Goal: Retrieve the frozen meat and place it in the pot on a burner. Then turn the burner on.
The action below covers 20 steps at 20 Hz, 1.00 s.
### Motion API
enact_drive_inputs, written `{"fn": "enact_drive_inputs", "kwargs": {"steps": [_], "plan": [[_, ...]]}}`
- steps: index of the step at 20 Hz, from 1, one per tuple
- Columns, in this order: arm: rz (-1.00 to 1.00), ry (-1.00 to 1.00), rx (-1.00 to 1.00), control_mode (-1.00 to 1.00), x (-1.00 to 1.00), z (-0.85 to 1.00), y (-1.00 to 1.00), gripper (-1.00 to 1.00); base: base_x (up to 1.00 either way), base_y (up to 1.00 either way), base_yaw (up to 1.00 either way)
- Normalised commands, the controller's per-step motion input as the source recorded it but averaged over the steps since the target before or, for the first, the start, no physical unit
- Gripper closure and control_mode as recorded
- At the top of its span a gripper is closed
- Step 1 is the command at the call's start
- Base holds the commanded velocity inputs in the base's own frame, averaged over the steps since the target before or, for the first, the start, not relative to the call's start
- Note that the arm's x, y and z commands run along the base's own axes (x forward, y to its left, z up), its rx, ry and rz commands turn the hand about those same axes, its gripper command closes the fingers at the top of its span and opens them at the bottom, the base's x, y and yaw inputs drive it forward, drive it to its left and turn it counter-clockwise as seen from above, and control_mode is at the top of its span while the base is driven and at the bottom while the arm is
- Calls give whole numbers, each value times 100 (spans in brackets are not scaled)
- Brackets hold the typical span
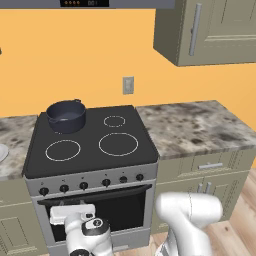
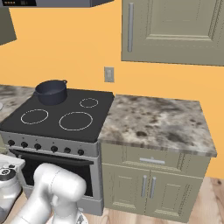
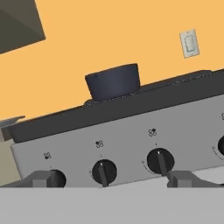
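Observation:
The pot (image 1: 66, 116) is round and dark blue-grey and stands on the stove's back left burner, also seen as the pot (image 2: 51, 91) and the pot (image 3: 113, 81). The frozen meat is out of view. My gripper (image 3: 113, 179) is open, its fingertips (image 3: 41, 178) spread wide with nothing between them. It points at the stove's front panel from low down, level with the knobs (image 3: 104, 171). In the left base view my hand sits low in front of the oven door (image 1: 125, 207).
Several black knobs (image 1: 83, 185) line the stove front above the oven handle. Three free burner rings (image 1: 118, 144) show on the black cooktop. A marbled counter (image 2: 153, 120) lies to the right, with cabinets below and above. A white plate's edge (image 1: 2, 152) shows at far left.

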Motion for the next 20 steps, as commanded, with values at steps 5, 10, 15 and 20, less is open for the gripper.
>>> {"fn": "enact_drive_inputs", "kwargs": {"steps": [5, 10, 15, 20], "plan": [[0, -24, 0, -100, 0, 21, 0, -100, 0, 0, 0], [0, -19, 0, -100, 0, 18, 0, -100, 0, 0, 0], [0, -15, 0, -100, -1, 8, 8, -100, 0, 0, 0], [0, 0, -1, -100, 0, -1, 0, -100, 0, 0, 0]]}}
